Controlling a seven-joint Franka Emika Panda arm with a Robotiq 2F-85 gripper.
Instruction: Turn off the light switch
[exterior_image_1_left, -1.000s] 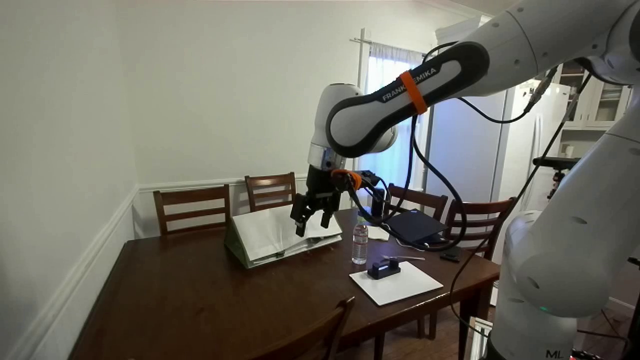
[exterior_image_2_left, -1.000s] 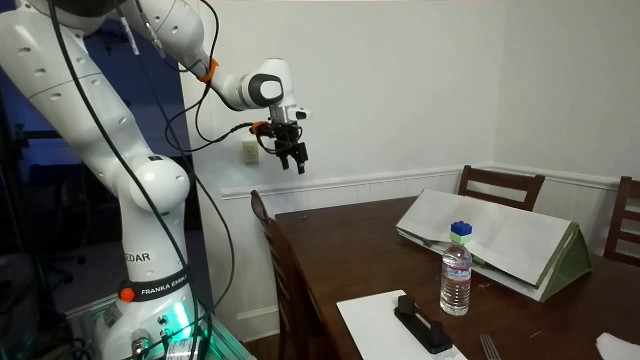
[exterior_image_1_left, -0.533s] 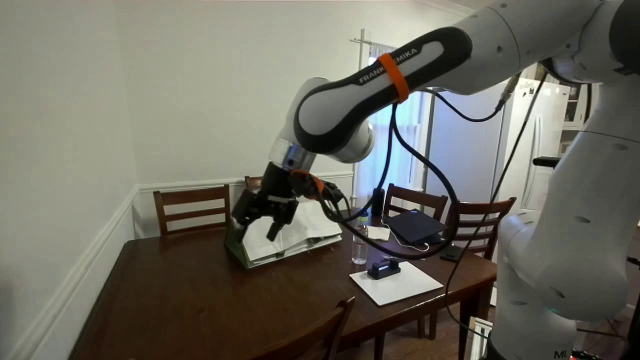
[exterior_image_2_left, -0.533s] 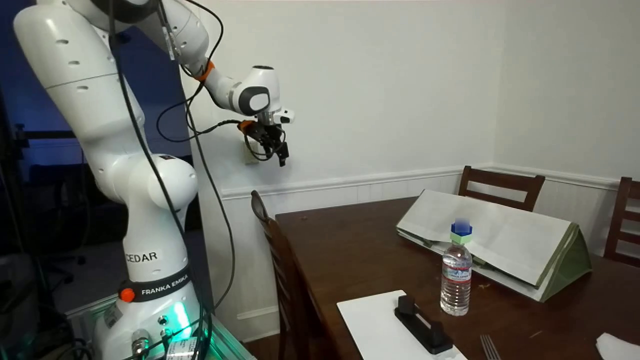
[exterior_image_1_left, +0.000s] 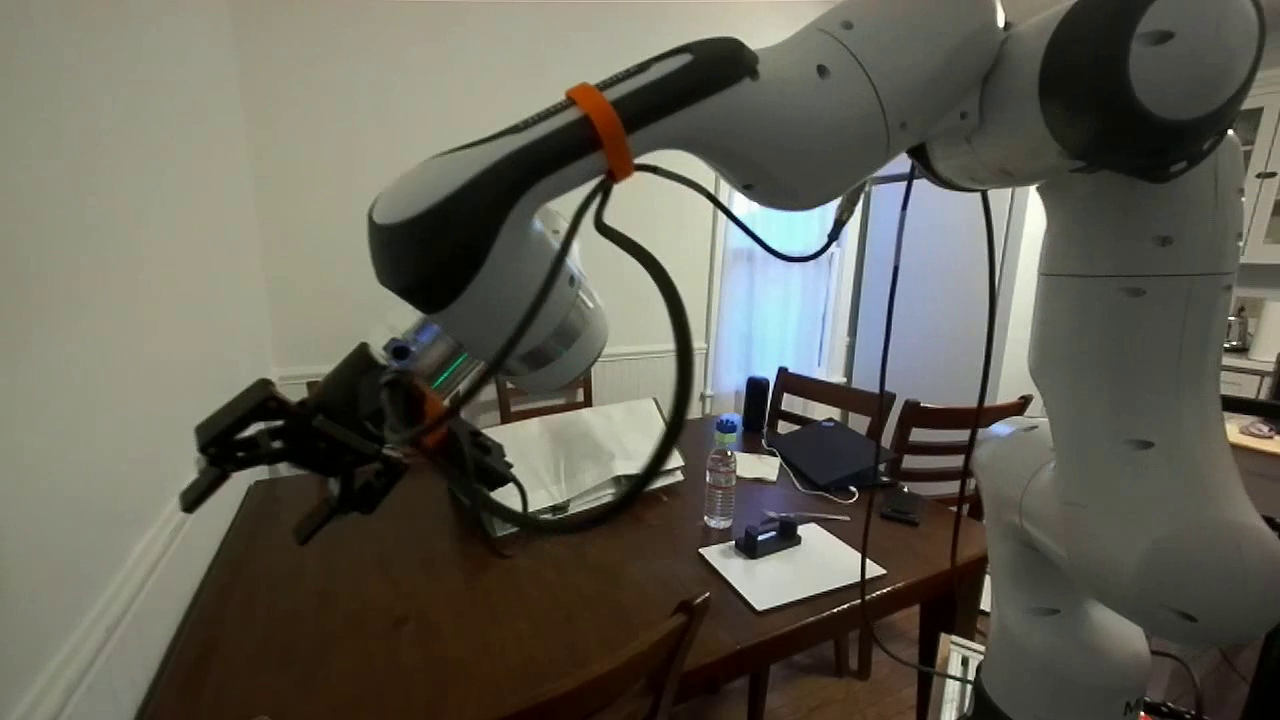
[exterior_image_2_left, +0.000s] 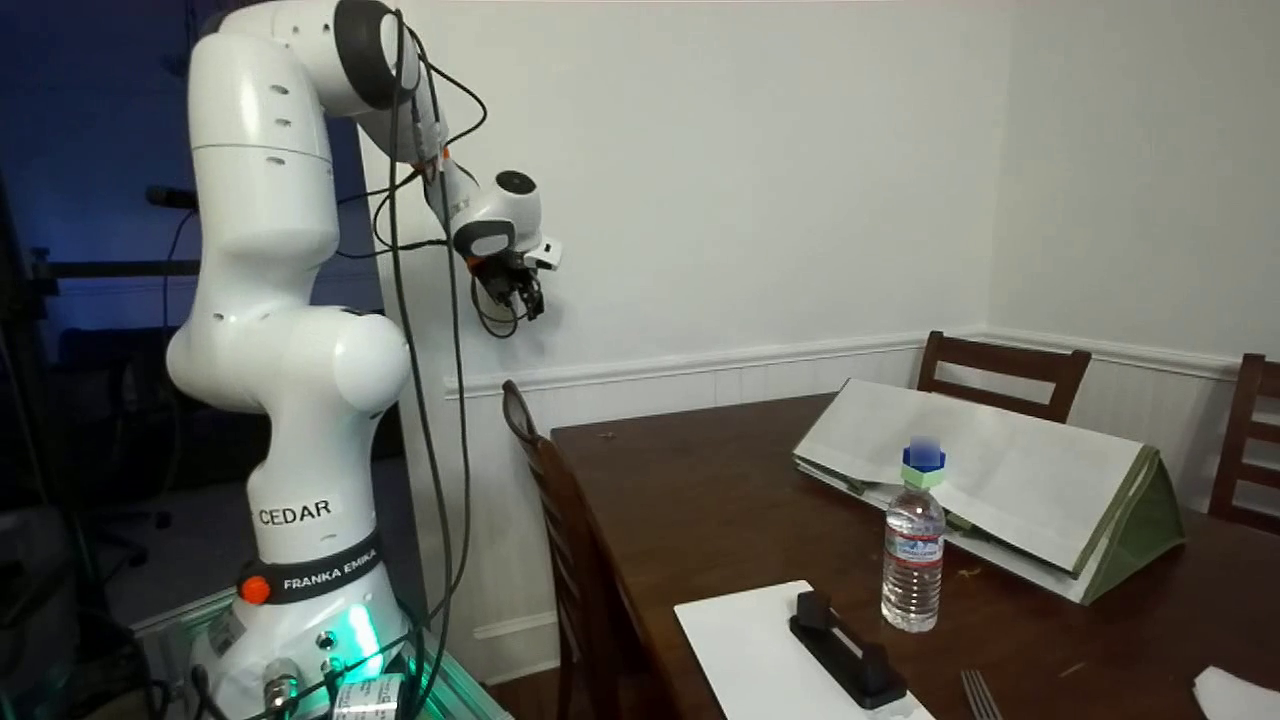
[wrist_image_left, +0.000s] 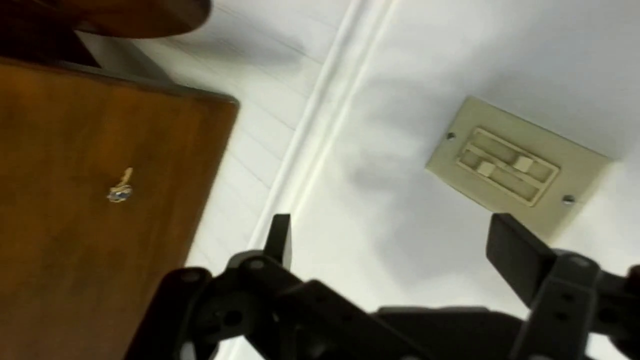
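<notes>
Nearest in the wrist view: the jaws — set wide apart, nothing between them, tips pointed at the wall (wrist_image_left: 345, 235). Just beyond, the light switch (wrist_image_left: 507, 167), beige, with two toggles (wrist_image_left: 524, 164) resting at different positions. It lines up with one jaw, not the gap; no contact that I can see. In an exterior view the wrist (exterior_image_2_left: 500, 215) hides most of it.

Placement: not on the bench (wrist_image_left: 100, 260) but on the wall, past the wall-side corner by the chair (exterior_image_2_left: 560, 500), above bench level. Speck (wrist_image_left: 120, 192) near that corner, too small to identify.

Step looks like approach and line-up, press not done. Next move likely calls for bringing the jaws together into one firm tip, shifting it over to a toggle, then flicking gently, keeping the wrist clear of the wall. Which toggle, and which way is off — can't tell.

Farther out, probably not needed: white board (exterior_image_2_left: 735, 640) near the chair-side edge, black holder (exterior_image_2_left: 845, 652) on it; bottle (exterior_image_2_left: 912, 560) next, then a flip stand (exterior_image_2_left: 985, 480) toward the opposite edge, far chairs (exterior_image_2_left: 1000, 375) lining that edge.
</notes>
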